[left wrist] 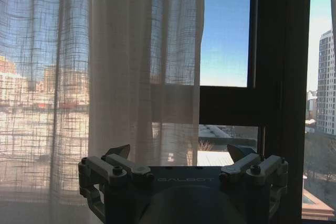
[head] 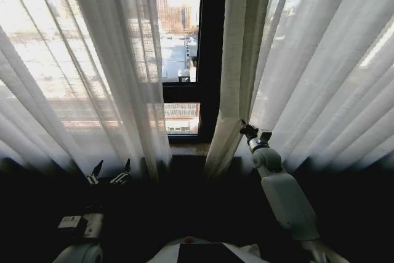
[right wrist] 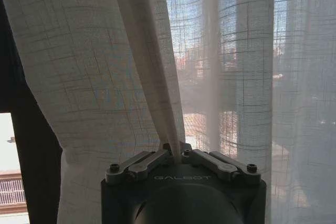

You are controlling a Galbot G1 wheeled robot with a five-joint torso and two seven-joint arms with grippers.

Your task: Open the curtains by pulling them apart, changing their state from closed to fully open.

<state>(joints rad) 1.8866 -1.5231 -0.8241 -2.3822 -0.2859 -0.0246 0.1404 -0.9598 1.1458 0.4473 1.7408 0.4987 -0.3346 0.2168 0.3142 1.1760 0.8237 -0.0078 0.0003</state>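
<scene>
The curtains hang as two sheer white panels with a gap between them. The left curtain (head: 92, 72) falls in pleats in front of my left gripper (head: 111, 173), which is open and low, just short of the fabric and holding nothing. In the left wrist view that gripper (left wrist: 177, 153) faces the left curtain's inner edge (left wrist: 142, 66) with its fingers spread. My right gripper (head: 246, 129) is shut on the bunched cream inner edge of the right curtain (head: 308, 72). In the right wrist view the right gripper (right wrist: 176, 150) pinches a narrow fold of that curtain (right wrist: 94, 66).
A dark vertical window frame bar (head: 212, 53) stands in the gap, with a horizontal bar and a wooden sill (head: 188, 148) below it. City buildings show through the glass. My own body (head: 203, 252) is at the lower edge, in shadow.
</scene>
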